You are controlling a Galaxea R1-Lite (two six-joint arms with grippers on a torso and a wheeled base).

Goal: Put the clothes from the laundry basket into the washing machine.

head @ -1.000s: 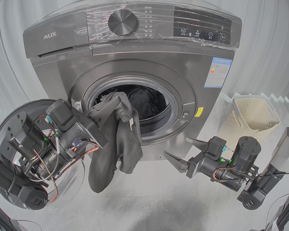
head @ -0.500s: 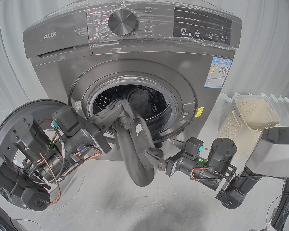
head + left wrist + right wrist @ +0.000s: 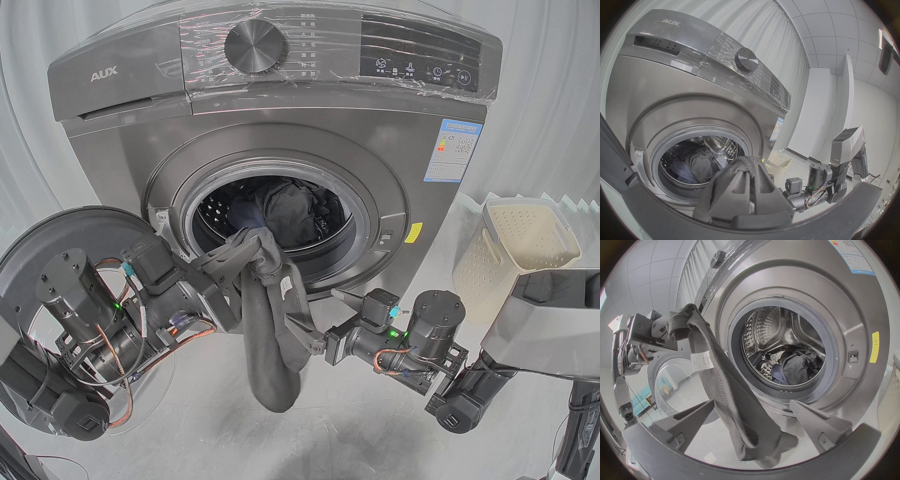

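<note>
A dark grey garment (image 3: 270, 350) hangs in front of the open washing machine (image 3: 281, 131), below its porthole. My left gripper (image 3: 249, 245) is shut on the garment's top end, just outside the porthole's lower left rim; in the left wrist view the left gripper (image 3: 752, 179) pinches the bunched cloth (image 3: 725, 184). From the right, my right gripper (image 3: 322, 317) stands open with the garment's lower half (image 3: 740, 415) hanging between its fingers (image 3: 700, 415). Dark and blue clothes (image 3: 287, 209) lie inside the drum. The cream laundry basket (image 3: 484, 262) stands tilted at the right.
The round machine door (image 3: 81, 231) is swung open at the left, behind my left arm. The grey floor (image 3: 337, 431) in front of the machine is bare. A white curtain (image 3: 550, 112) hangs behind the machine.
My right gripper has swung left from beside the basket to the hanging garment and now straddles it. My left gripper has dropped slightly, and the garment hangs narrower and straighter.
</note>
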